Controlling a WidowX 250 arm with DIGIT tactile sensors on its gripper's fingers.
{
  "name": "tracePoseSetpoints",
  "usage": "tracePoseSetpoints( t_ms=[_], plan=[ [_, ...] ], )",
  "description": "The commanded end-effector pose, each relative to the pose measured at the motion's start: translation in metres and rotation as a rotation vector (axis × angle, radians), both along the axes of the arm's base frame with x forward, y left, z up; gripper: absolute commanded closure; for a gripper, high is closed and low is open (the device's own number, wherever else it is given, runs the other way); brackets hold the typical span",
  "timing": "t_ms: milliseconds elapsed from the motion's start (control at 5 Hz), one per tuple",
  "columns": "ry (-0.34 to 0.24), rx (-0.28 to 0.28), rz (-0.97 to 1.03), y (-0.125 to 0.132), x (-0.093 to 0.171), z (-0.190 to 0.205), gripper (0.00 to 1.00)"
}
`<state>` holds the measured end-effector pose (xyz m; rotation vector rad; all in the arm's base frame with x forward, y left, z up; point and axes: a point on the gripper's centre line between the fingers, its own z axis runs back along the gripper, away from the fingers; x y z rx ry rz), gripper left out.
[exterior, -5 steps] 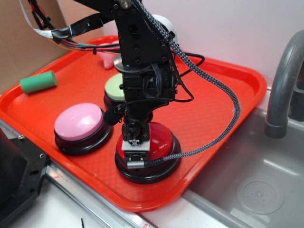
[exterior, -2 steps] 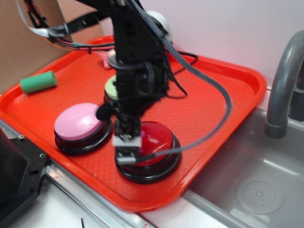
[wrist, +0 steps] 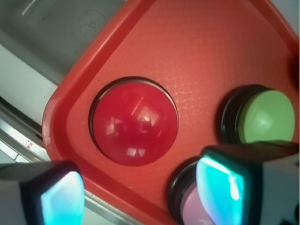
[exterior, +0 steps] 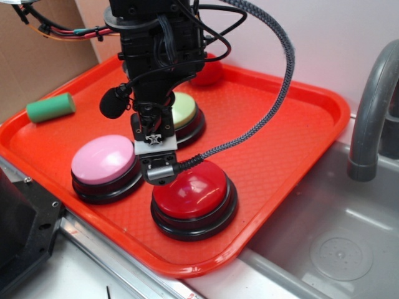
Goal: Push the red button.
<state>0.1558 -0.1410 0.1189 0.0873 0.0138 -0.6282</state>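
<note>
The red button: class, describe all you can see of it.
The red button is a large glossy red dome, plastic-looking, on a black ring base. It sits upright near the front edge of the orange tray, beside the pink button. The gripper hangs just above its rear-left edge; nothing else touches it.

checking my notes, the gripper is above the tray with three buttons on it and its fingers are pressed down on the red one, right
Not quite. The gripper is above the tray with three buttons, but it is off the red button, not pressing it. The wrist view shows the whole red dome uncovered, fingers clear of it.
</note>
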Motion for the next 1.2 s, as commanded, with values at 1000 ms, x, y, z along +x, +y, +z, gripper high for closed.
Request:
tracePoseSetpoints(
  t_ms=[1000],
  plan=[
    [-0.036, -0.095, 0.194, 0.011, -0.007, 0.050, 0.00]
  ],
)
